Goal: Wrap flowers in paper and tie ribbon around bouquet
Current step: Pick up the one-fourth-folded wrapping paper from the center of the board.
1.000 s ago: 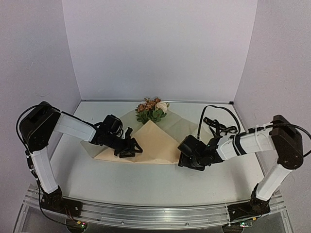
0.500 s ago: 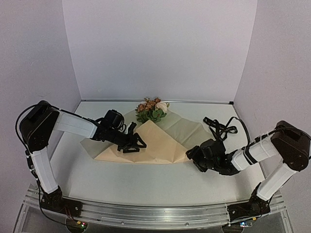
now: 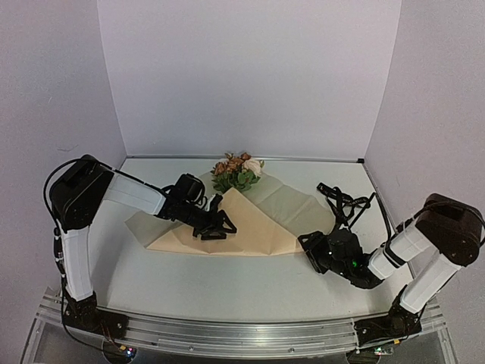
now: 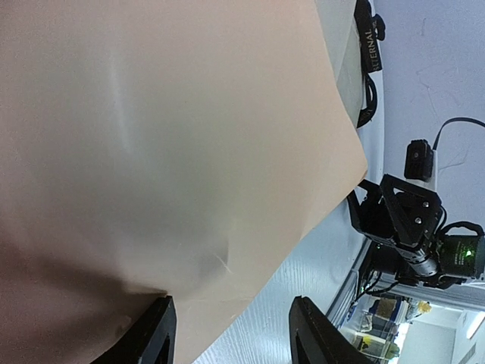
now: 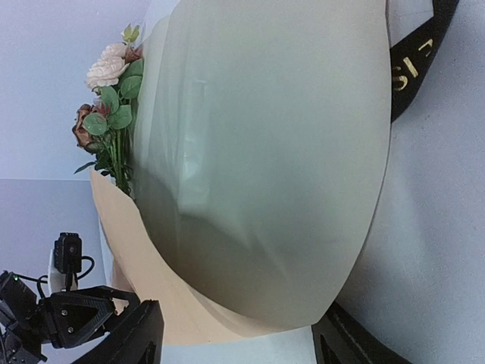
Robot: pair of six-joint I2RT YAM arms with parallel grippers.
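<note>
We can see only the upper part of the stems of the flowers. Only the pink and brown blooms, green leaves and upper stems show, at the far edge of the paper; the rest lies under a tan flap folded over from the left. The bunch has its long axis running far to near, blooms toward the back wall.

The paper lies flat in the middle of the table, its long axis left to right. The flap comes to a peak just below the blooms, and the grey-green face lies bare on the right.

The black ribbon lies in a loose heap on the table just beyond the paper's right corner. From overhead we cannot separate its loops from the right arm's black cable, and its lettering is cut off in both wrist views.

The left gripper is over the tan flap, jaws partway apart and gripping nothing. One finger is over paper, the other past its near edge over the table, and we cannot tell whether the tips touch the sheet.

The right gripper sits low at the paper's near right corner, jaws wide with nothing clamped. The corner lies just ahead of them, and we cannot tell whether they touch it.
</note>
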